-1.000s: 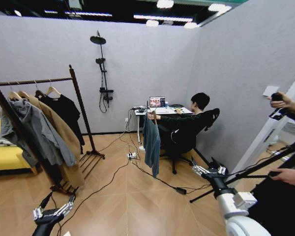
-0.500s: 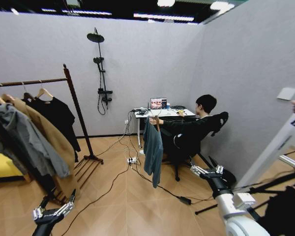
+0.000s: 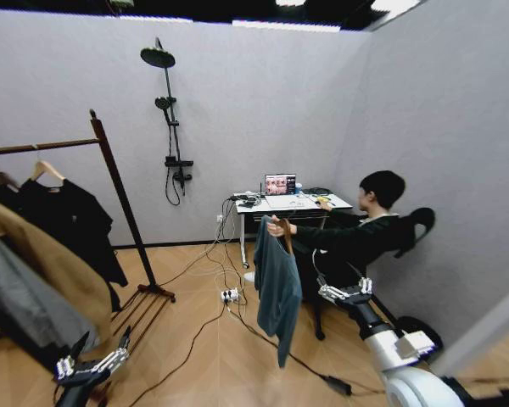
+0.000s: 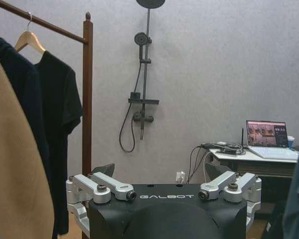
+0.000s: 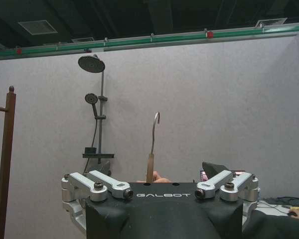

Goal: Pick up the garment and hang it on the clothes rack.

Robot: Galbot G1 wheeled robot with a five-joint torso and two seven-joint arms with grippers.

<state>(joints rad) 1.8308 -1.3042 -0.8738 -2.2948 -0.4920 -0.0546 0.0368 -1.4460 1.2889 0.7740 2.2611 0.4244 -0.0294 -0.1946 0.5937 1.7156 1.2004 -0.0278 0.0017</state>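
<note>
A seated person's hand holds the dark teal garment (image 3: pixel 277 288) up by its wooden hanger; it hangs freely over the floor in the middle of the room. In the right wrist view the hanger's hook (image 5: pixel 153 133) stands straight ahead between the open fingers. My right gripper (image 3: pixel 343 292) is open, just right of the garment and apart from it. Low at the left, my left gripper (image 3: pixel 89 366) is open and holds nothing. The clothes rack (image 3: pixel 119 208) stands at the left, its post (image 4: pixel 87 94) also in the left wrist view. The garment's edge (image 4: pixel 298 199) shows there too.
On the rack hang a black top (image 3: pixel 64 216), a tan coat (image 3: pixel 55 271) and a grey jacket (image 3: pixel 17 309). A shower fixture (image 3: pixel 171 127) is on the back wall. A desk (image 3: pixel 288 203) with a laptop stands behind the person. Cables and a power strip (image 3: pixel 229 295) lie on the floor.
The whole head view has shifted: the rack sits farther left, the person and garment look nearer. The right gripper now stands close beside the garment. Both grippers stay open.
</note>
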